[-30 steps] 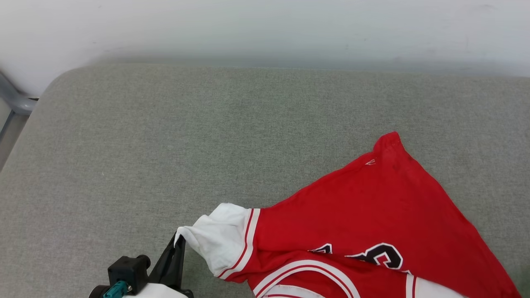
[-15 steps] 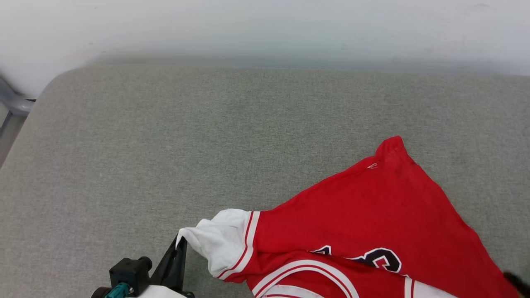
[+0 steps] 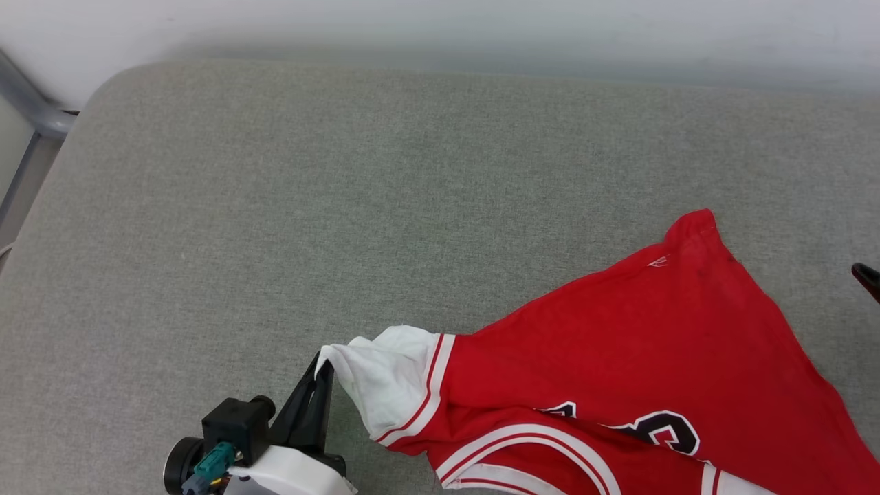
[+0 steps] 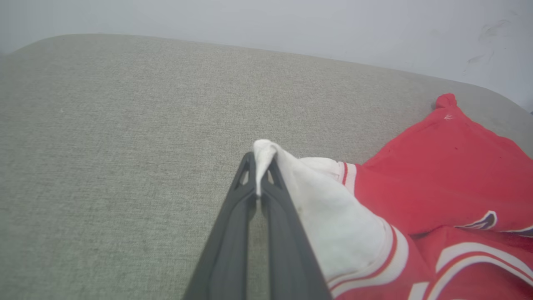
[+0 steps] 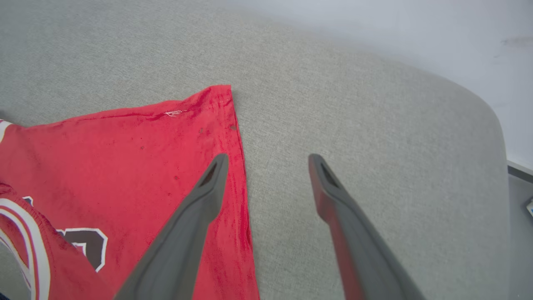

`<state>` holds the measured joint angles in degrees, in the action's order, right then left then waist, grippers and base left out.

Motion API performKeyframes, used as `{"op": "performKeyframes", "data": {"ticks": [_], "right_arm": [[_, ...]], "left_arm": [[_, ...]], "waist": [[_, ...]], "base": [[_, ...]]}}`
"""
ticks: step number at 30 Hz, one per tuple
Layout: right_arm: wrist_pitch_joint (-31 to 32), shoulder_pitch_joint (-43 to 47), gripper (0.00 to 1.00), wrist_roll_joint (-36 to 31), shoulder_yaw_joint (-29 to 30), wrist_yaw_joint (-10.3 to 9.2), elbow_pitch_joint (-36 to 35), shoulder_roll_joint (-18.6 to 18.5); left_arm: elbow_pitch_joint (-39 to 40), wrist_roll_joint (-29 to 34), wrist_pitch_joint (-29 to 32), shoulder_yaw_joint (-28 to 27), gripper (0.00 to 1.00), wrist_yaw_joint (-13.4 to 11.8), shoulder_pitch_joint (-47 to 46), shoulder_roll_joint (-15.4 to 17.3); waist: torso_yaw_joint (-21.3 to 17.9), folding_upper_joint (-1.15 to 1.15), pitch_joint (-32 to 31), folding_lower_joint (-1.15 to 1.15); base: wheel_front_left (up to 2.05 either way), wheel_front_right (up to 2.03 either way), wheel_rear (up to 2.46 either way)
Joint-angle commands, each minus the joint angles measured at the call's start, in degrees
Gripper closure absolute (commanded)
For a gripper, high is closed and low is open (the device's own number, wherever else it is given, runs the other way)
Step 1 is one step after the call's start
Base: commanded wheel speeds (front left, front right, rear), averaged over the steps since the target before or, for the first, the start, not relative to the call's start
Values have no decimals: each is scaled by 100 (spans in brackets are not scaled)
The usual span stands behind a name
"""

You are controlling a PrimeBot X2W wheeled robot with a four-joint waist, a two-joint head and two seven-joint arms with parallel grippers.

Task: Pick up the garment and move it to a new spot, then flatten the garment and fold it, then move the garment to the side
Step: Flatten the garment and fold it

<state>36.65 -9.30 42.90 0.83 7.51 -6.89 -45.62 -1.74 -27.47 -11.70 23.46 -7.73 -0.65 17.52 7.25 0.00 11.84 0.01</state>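
Note:
The garment (image 3: 619,344), a red jersey with white striped sleeves and black numerals, lies crumpled at the lower right of the grey padded surface (image 3: 344,206). My left gripper (image 3: 323,368) is shut on the tip of its white sleeve (image 4: 291,179), which is pulled taut to the left; the pinch shows at the left gripper (image 4: 260,160) in the left wrist view. My right gripper (image 5: 268,159) stands open above the garment (image 5: 104,154), its left finger over the red side edge, nothing between the fingers. One of its dark fingertips (image 3: 867,278) pokes in at the head view's right edge.
A white wall (image 3: 440,27) runs behind the padded surface. A grey metal bar (image 3: 31,103) stands past the rounded far-left corner. The surface's rounded right edge (image 5: 497,137) drops off to a floor.
The head camera has shifted, so the whole picture moved. The right gripper's fingertip has come up along the right edge beside the garment. The left gripper still holds the sleeve.

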Motion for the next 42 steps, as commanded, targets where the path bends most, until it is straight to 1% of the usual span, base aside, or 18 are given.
{"op": "performKeyframes", "data": {"ticks": [1, 5, 8, 16, 22, 26, 31, 34, 35, 36, 42], "right_arm": [[55, -132, 0, -27, -57, -4, 6, -25], [514, -834, 0, -121, -539, -4, 115, -33], [837, -1375, 0, -174, -944, -4, 334, -57], [1375, -2605, 0, -355, -1974, -4, 1240, 108], [1312, -3180, 0, -464, -2449, -5, 2072, 333], [1199, -3373, 0, -471, -2735, -4, 2517, 433], [1095, -3295, 0, -440, -3255, -4, 3029, 511], [1006, -3230, 0, -359, -3539, -3, 3235, 481], [918, -3250, 76, -353, -3604, -4, 3258, 457], [817, -3303, 100, -322, -3646, -3, 3293, 440], [129, -3613, 100, -43, -3819, -6, 3388, 403]], "left_arm": [[26, 22, 16, 7, 100, -9, -83, -8], [86, 90, 33, 95, 100, 9, -237, -51], [108, 123, 24, 152, 100, 32, -361, -98], [56, 177, -49, 295, 100, 91, -632, -259], [-22, 202, -117, 366, 100, 145, -798, -360], [-87, 208, -157, 395, 100, 171, -898, -421], [-181, 198, -200, 412, 100, 206, -978, -468], [-251, 182, -226, 412, 100, 233, -1032, -480], [-272, 176, -229, 406, 100, 242, -1038, -484], [-296, 172, -234, 397, 100, 247, -1036, -485], [-437, 134, -269, 356, 100, 274, -969, -425]], "waist": [[86, 0, 102, -1], [221, 0, 293, -1], [333, 0, 438, -1], [592, 0, 779, -1], [731, 0, 1017, -1], [787, 0, 1141, -1], [788, 0, 1224, -1], [773, 0, 1236, -1], [762, 0, 1232, -1], [746, 0, 1222, -1], [610, 0, 998, -1]], "base": [[0, 0, 0], [0, 0, 0], [0, 0, 0], [0, 0, 0], [0, 0, 0], [0, 0, 0], [0, 0, 0], [0, 0, 0], [0, 0, 0], [0, 0, 0], [0, 0, 0]]}}
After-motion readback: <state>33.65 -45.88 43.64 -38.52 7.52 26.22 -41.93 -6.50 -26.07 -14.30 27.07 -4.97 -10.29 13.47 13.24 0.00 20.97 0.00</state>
